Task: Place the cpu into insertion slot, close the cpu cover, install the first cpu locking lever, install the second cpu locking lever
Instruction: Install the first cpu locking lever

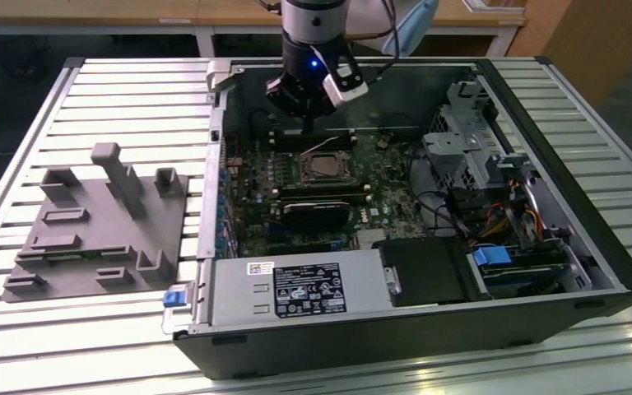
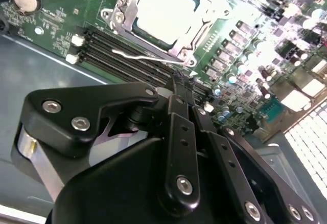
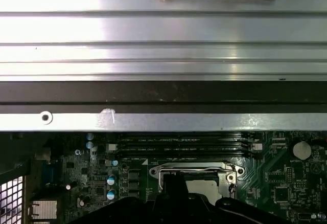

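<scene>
Silver-grey cpu [image 2: 163, 9] sits in the insertion slot [image 2: 188, 59], cpu cover [image 2: 120, 17] framing it; tool [image 2: 176, 81] hangs just beside, fingers [image 2: 180, 132] pressed together, holding nothing.

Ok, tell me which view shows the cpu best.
The second wrist view: the cpu shows close, its pale face unobstructed. The exterior view shows it tiny; in the first wrist view the gripper covers part of it.
</scene>
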Tool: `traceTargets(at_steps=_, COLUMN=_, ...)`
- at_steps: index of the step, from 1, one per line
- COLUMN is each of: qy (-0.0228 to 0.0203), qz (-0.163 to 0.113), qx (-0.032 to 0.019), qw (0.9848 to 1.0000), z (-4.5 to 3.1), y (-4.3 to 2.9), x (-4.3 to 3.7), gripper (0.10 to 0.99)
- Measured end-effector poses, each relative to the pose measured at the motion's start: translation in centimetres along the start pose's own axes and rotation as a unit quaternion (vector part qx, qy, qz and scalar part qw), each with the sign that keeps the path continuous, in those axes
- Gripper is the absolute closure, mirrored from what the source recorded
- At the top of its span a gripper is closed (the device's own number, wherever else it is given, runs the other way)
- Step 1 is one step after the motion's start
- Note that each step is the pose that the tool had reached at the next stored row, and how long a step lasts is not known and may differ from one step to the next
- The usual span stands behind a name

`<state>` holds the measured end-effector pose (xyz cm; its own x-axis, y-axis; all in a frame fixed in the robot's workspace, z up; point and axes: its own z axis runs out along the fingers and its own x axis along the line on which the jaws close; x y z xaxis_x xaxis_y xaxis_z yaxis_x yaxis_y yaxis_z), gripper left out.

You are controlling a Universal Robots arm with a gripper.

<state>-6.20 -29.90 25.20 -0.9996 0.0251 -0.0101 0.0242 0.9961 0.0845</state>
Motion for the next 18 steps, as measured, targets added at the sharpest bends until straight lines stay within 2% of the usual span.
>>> traceTargets(at_steps=2, qy=-0.0001, qz=-0.001, qx=-0.008, qw=1.0, z=0.06, y=0.0, x=0.0, gripper=0.98)
traceTargets(at_steps=4, qy=-0.0007, qz=-0.002, qx=-0.0122, qw=0.9999, z=0.15, y=-0.02, x=-0.01, gripper=0.98)
traceTargets(at_steps=9, qy=-0.0003, qz=-0.007, qx=-0.0122, qw=0.9999, z=0.67, y=-0.06, x=-0.42, gripper=0.98)
traceTargets(at_steps=13, qy=0.0017, qz=-0.029, qx=-0.0124, qw=0.9995, z=0.99, y=-0.09, x=-0.5, gripper=0.98)
traceTargets(at_steps=18, qy=0.0017, qz=-0.029, qx=-0.0124, qw=0.9995, z=1.34, y=-0.09, x=-1.25, gripper=0.98)
